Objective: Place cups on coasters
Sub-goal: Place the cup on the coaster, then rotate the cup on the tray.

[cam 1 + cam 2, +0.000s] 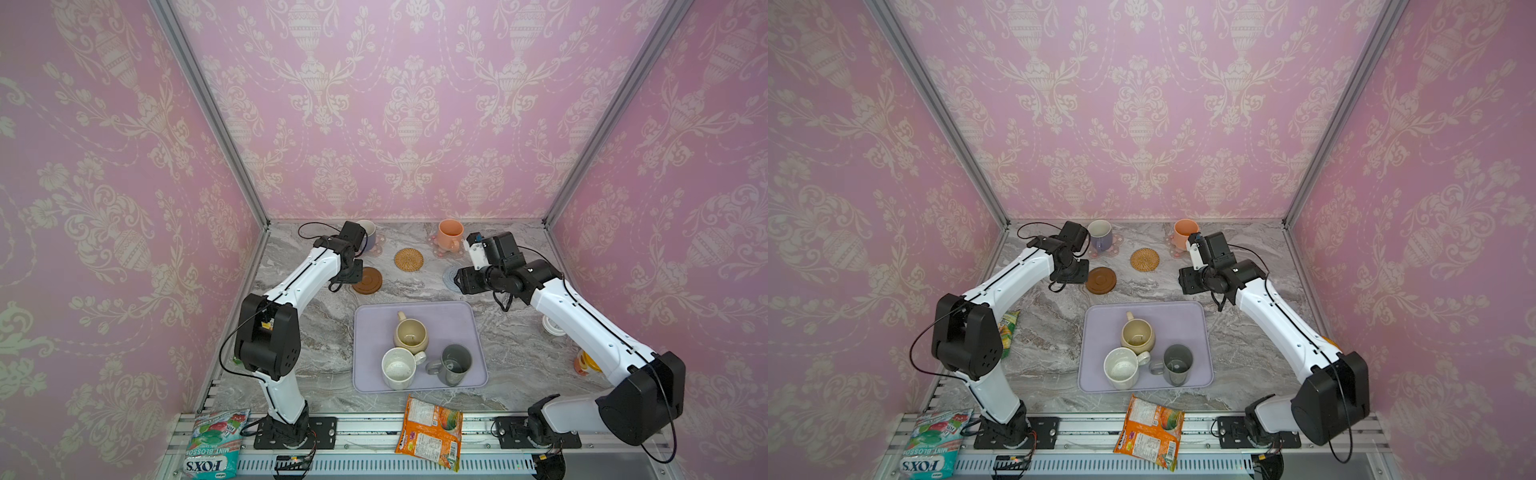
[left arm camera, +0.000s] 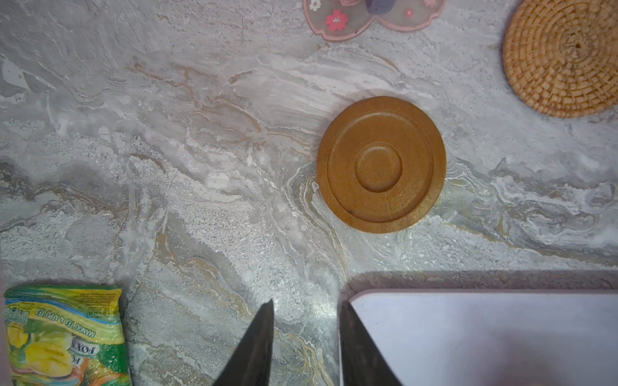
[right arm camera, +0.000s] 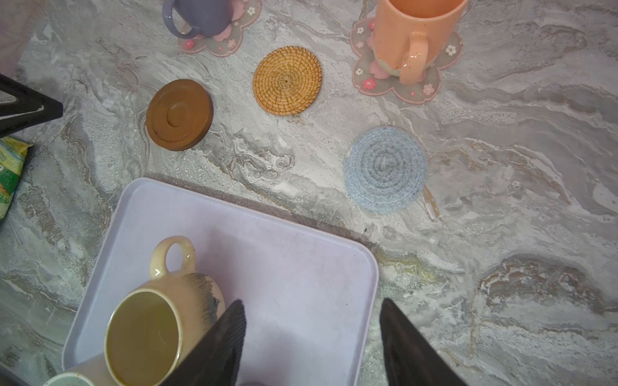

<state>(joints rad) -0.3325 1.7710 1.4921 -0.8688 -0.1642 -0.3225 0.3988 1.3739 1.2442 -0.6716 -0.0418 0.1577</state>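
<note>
Beige mug (image 3: pixel 147 334) on tray (image 3: pixel 284 254), right gripper (image 3: pixel 311 300) parted, empty

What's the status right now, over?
Left fingers, right fingers open, empty. Lavender mug, peach mug on flower coasters; beige mug, speckled mug, grey mug crowded on tray. Wooden coaster, rattan coaster, blue coaster free.

Grey-blue coaster (image 1: pixel 449 277): lying half hidden behind the right arm (image 1: pixel 582 318).
Lavender mug (image 1: pixel 370 235): showing only partly past the left arm (image 1: pixel 309 274).
White lid (image 1: pixel 550 326): peeking from under the right arm.
Speckled white mug (image 3: pixel 67 381): being cropped by the right wrist view's edge.
</note>
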